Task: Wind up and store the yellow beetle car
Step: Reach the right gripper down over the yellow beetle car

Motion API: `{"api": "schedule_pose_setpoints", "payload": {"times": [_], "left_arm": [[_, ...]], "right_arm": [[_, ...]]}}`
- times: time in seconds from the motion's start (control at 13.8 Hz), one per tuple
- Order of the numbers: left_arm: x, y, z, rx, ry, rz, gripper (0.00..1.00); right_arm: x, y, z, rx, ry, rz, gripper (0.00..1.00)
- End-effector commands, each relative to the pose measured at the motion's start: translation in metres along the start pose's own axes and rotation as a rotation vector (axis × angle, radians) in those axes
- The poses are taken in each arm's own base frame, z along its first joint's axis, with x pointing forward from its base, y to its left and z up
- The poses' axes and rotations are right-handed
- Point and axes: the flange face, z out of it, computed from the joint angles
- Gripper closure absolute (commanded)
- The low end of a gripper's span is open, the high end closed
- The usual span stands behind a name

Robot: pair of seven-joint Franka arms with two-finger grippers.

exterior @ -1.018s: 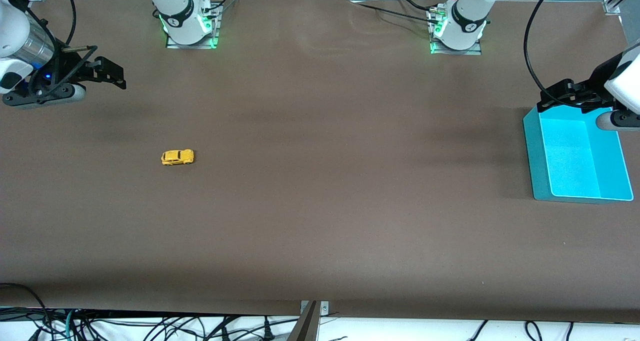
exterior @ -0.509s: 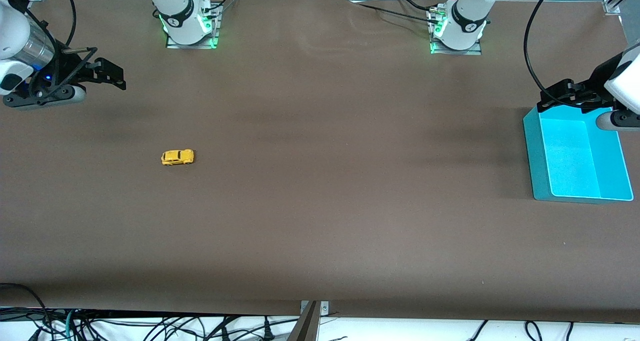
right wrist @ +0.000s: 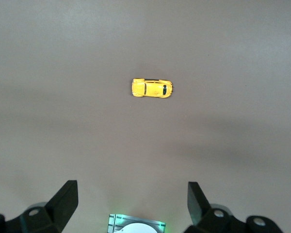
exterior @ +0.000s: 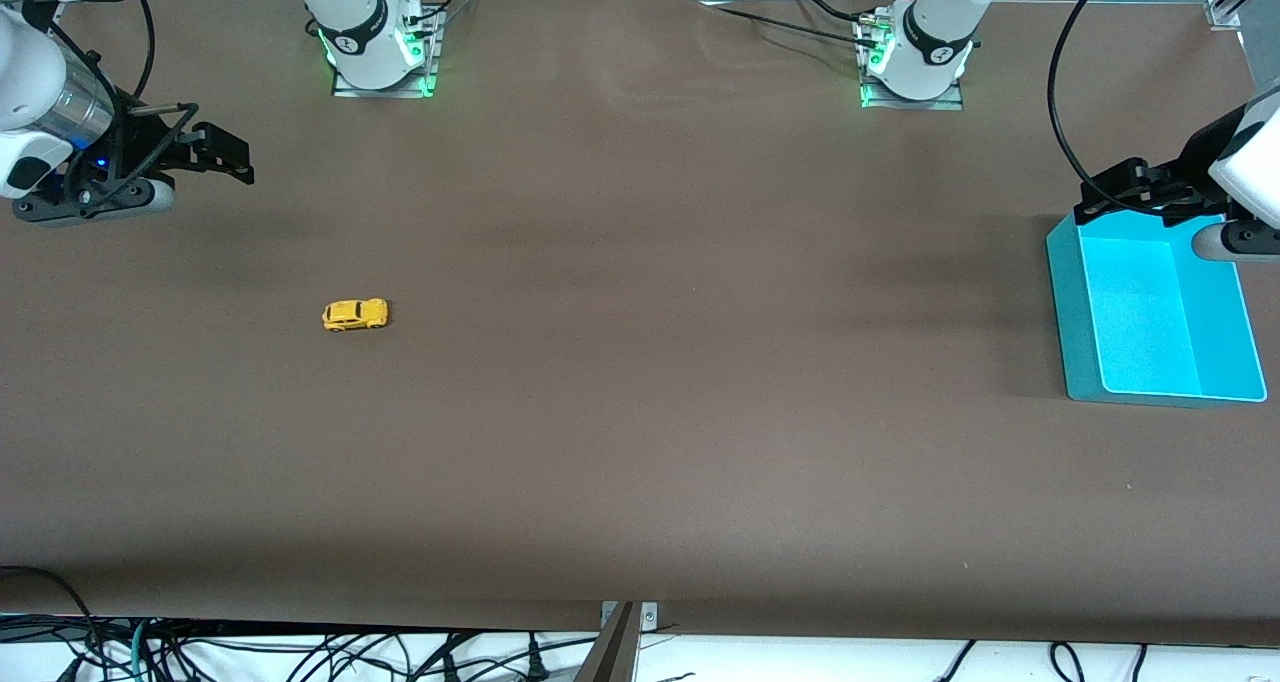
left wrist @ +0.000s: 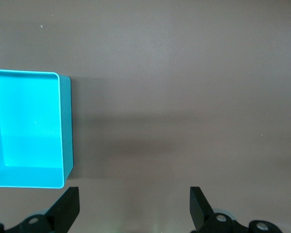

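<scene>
The yellow beetle car (exterior: 355, 314) sits on its wheels on the brown surface (exterior: 640, 382), toward the right arm's end, and it has not shifted over the last second. Only the right tool (exterior: 215, 152) has changed: it has edged slightly downward and now hangs above the surface at about 11 o'clock from the car, well apart from it, its fingers (right wrist: 65, 199) spread wide and holding nothing. In the right wrist view the car (right wrist: 152, 88) lies ahead of those spread fingers, so I judge this the start of the approach, with winding not yet begun. At 3 o'clock from the car, well apart, stands the teal bin (exterior: 1075, 312), empty. The left tool (exterior: 1140, 190) waits over the bin's rim, released too.
</scene>
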Motion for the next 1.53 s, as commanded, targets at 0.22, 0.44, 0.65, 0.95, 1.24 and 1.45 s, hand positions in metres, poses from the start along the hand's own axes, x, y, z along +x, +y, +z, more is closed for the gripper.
{"api": "schedule_pose_setpoints", "payload": {"times": [0.22,0.44,0.65,0.95,1.24,1.45], "left_arm": [[0.001,-0.001,-0.005,-0.015,0.009,-0.011,0.0],[0.001,-0.001,-0.005,-0.015,0.009,-0.008,0.0],[0.001,-0.001,-0.005,-0.015,0.009,-0.008,0.0],[0.001,-0.001,-0.005,-0.017,0.009,-0.008,0.0],[0.001,-0.002,-0.005,-0.017,0.01,-0.008,0.0],[0.001,-0.002,-0.005,-0.015,0.01,-0.008,0.0]], "right_arm": [[0.013,0.003,0.037,-0.022,-0.015,-0.103,0.0],[0.021,0.0,0.085,-0.03,0.013,-0.252,0.0],[0.028,-0.011,0.138,-0.036,-0.002,-0.501,0.0],[0.032,-0.004,0.219,-0.059,0.024,-0.85,0.0],[0.058,0.003,0.265,-0.116,0.058,-1.23,0.0],[0.072,0.012,0.294,-0.17,0.092,-1.44,0.0]]}}
